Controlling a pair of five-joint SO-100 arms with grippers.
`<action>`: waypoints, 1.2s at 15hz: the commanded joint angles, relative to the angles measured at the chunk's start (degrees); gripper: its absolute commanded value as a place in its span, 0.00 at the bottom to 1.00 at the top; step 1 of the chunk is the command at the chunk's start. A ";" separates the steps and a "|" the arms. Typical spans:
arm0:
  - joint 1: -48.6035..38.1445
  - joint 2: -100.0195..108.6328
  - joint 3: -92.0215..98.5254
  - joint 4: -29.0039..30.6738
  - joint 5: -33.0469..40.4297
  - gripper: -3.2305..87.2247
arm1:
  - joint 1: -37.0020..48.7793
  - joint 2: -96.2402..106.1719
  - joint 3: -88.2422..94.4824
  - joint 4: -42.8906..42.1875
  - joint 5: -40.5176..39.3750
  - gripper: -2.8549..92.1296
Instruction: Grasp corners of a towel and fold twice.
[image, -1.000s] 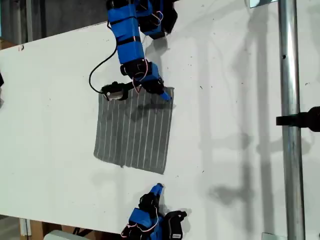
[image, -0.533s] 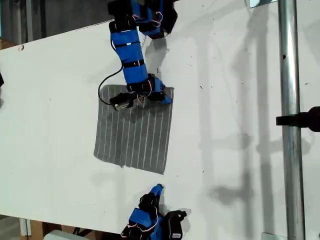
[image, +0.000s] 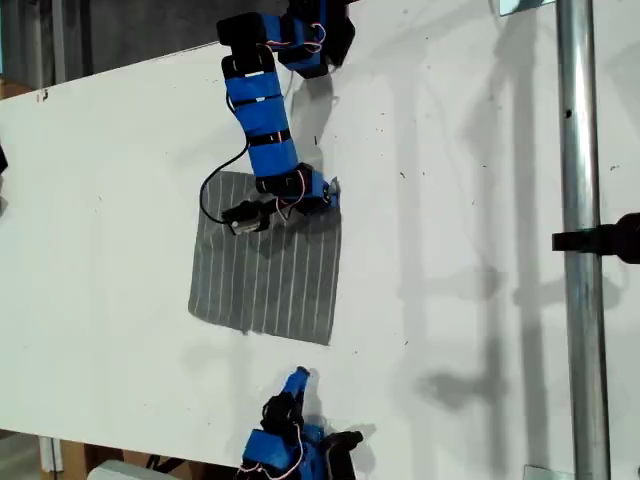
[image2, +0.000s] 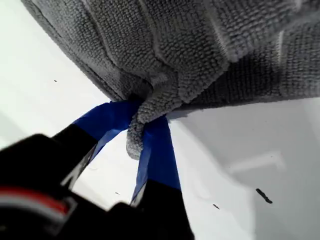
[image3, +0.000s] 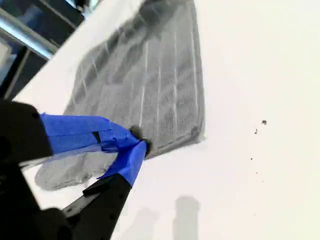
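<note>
**Towel corner being pinched by first tool**

Striped cloth is being held at one tip. The grey towel (image: 265, 270) with thin white stripes is lying spread on the white desk (image: 450, 250), near the middle of the desk and nearer the edge at the exterior view's left than the one at its right. Most of the cloth is lying flat. One corner (image: 333, 188), the one towards the desk's far edge and the exterior view's right, is being gripped by the first tool (image: 325, 195).

In the first wrist view, the blue jaws of the first tool (image2: 142, 130) are being pressed onto that corner (image2: 135, 142). A small bunch of cloth is being squeezed between them, and the rest of the towel (image2: 200, 45) is lying on the desk surface, wrinkled near the grip. A black cable (image: 210, 185) is looping from the first arm over the towel's far edge.

The second tool (image: 298, 377) is being kept near the desk's near edge, just short of the towel's near edge and apart from it in the exterior view. In the second wrist view the jaws of the second tool (image3: 137, 147) are being held pressed together at their tips, with the towel (image3: 150, 85) lying beyond them.

A metal pole (image: 578, 250) is running along the desk's edge at the exterior view's right.
</note>
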 joint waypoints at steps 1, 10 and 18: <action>-4.83 -24.61 -23.12 1.49 6.33 0.00 | 0.26 0.00 -0.70 -0.62 -0.62 0.03; -7.03 -89.65 -72.42 14.77 41.40 0.53 | -0.44 0.09 -0.62 -0.97 -0.09 0.03; -5.01 -103.97 -58.27 0.26 34.01 0.49 | -0.79 0.18 -0.62 -0.88 0.18 0.03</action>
